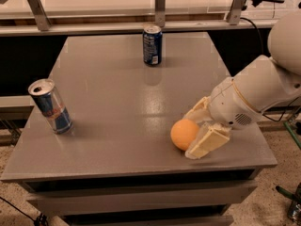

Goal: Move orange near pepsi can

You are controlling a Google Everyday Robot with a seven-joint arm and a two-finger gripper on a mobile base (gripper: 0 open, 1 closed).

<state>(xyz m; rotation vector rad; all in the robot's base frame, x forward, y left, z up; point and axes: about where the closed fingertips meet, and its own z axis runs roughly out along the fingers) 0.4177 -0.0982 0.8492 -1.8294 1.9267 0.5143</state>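
Note:
The orange (182, 134) rests on the grey table (108, 93) near the front right. The pepsi can (152, 45), dark blue with a silver top, stands upright at the far middle of the table, well away from the orange. My gripper (198, 127) comes in from the right at table height. It is open, with one cream finger (207, 143) in front of the orange and the other behind it (197, 110). The orange's right side sits between them. I cannot tell whether the fingers touch it.
A slimmer blue-and-silver can with red marks (51, 106) stands tilted at the table's left. A metal rail with posts (160, 4) runs behind the table. The table's front edge lies just below the orange. A cable (256, 29) hangs at the back right.

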